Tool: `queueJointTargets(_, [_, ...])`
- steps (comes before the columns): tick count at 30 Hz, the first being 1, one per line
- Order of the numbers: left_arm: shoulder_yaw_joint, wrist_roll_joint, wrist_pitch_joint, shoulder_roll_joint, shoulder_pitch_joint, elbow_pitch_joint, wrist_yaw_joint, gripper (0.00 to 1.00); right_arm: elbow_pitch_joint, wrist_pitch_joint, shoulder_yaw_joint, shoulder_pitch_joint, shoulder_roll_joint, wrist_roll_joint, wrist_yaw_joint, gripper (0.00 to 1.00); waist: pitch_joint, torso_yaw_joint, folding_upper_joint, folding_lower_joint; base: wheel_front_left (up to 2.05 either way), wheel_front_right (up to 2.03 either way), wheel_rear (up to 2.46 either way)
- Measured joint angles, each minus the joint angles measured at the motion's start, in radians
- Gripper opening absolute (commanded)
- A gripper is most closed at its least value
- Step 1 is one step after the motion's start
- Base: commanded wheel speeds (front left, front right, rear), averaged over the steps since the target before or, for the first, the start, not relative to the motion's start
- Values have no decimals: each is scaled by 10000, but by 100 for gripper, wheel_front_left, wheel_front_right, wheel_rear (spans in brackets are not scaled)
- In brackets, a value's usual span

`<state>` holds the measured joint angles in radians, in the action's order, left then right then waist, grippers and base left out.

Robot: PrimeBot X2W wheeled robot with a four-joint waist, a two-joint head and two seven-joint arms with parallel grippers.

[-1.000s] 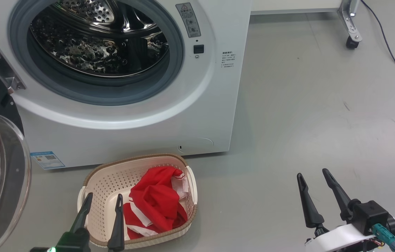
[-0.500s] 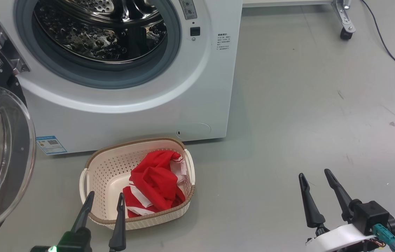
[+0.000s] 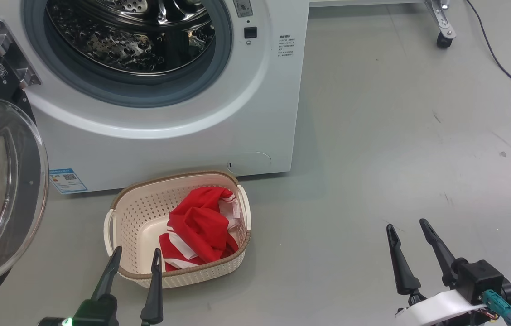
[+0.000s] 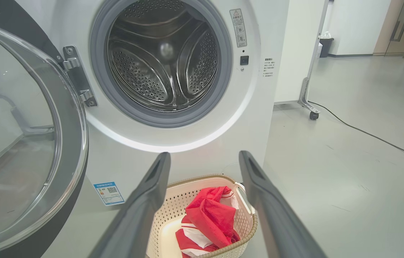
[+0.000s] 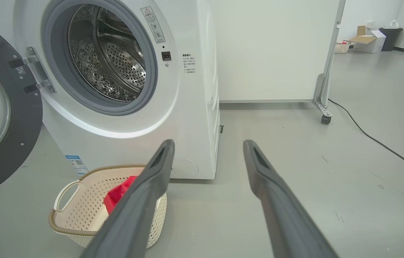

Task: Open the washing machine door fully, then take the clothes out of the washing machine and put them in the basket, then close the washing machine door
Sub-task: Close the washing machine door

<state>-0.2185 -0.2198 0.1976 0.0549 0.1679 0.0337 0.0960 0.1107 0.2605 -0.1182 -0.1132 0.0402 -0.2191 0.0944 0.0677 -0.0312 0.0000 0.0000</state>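
At the far left the washing machine door (image 3: pixel 2 181) stands swung wide open, its clear glass bowl bulging toward the camera and its black frame hanging from a metal hinge (image 3: pixel 11 59) on the washing machine (image 3: pixel 183 140). The machine's round mouth is uncovered, with a grey rubber ring (image 3: pixel 147 93) around the perforated steel drum (image 3: pixel 133 40); no fabric can be seen inside it from the left wrist view. A small blue label (image 3: pixel 67 180) sits low on the white front, near the door's edge. Low in the head view the left tool (image 3: pixel 137 249) has its two dark fingers spread apart and holds nothing, its tips over the near rim of the basket (image 3: pixel 131 217). The cream basket stands on the grey floor (image 3: pixel 373 136) just in front of the machine, below the mouth. The red clothes (image 3: pixel 201 224) with white stripes lie bunched in its right half, leaving the left part of its bottom bare. Well to the right, above open floor, the right tool (image 3: pixel 406 223) also has its fingers apart and empty. At the upper right a caster wheel (image 3: pixel 441 40) of a white panel rests on the floor, and a dark cable (image 3: pixel 504 70) runs past it toward the right edge.
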Motion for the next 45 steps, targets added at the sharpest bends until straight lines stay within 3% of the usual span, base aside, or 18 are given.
queueJointTargets(25, [-105, 13, 0, -2, 0, 52, 2, 100, -13, 0, 169, -72, 0, 0, -8, 100, -58, 262, 0, 0, 0, 0, 0])
queueJointTargets(34, [-153, 13, 4, -6, -14, 36, 6, 100, -44, 0, 301, -216, 0, 17, -6, 100, -72, 958, 0, 0, 0, 0, 0])
queueJointTargets(45, [-125, 13, 33, -6, -13, -50, 48, 100, -52, 0, 201, -255, -2, 119, 4, 100, -162, 2296, 0, 0, 0, 0, 0])
